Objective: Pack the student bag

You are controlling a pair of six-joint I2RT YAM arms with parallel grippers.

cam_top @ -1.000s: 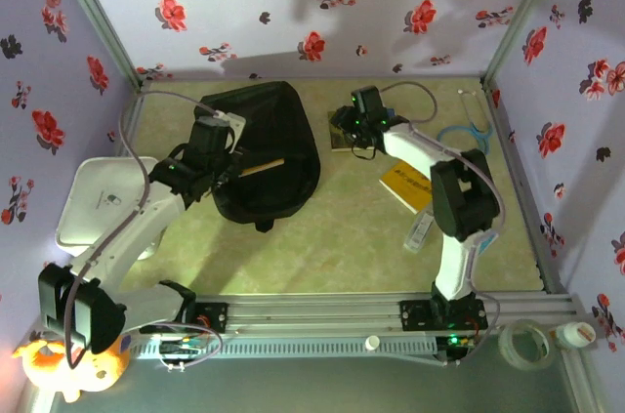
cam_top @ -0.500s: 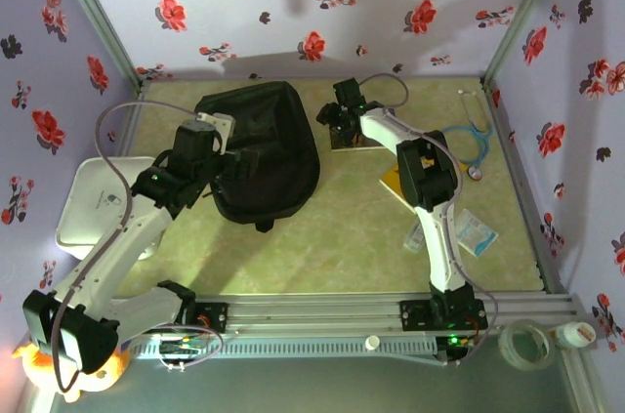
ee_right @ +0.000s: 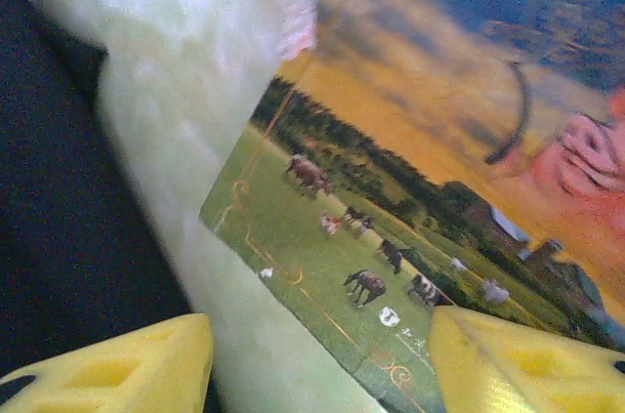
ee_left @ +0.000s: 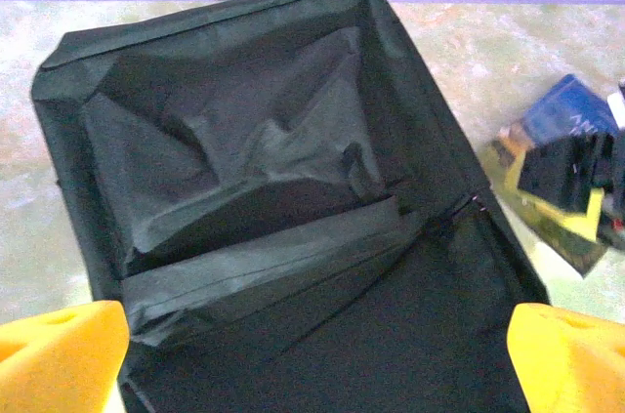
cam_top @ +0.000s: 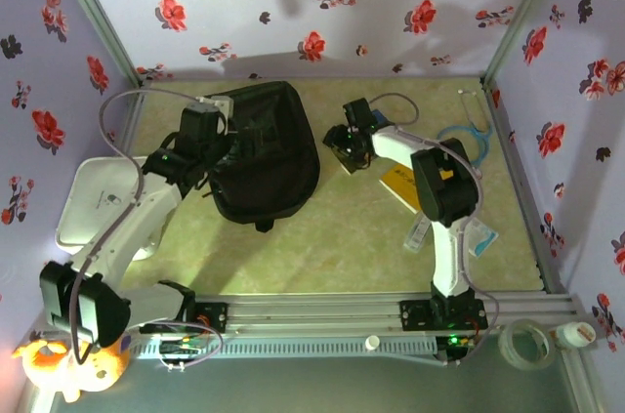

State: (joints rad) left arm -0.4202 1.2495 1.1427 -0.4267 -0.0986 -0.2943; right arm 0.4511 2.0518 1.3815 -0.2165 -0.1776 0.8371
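Overhead, the left tool (ee_left: 314,359) is spread wide and empty above the student bag (ee_left: 254,169); the right tool (ee_right: 312,364) is set part-open astride the corner of a book (ee_right: 391,188).

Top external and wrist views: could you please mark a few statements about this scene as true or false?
1. The bag lies open, its inside showing. True.
2. The left gripper is shut. False: its jaws stand wide apart above the bag.
3. A stethoscope lies on the table to the right of the right arm. True.
4. The yellow book is inside the bag. False: it lies on the table, right of the bag.
5. The book at the right gripper has animals on grass on its cover. True.
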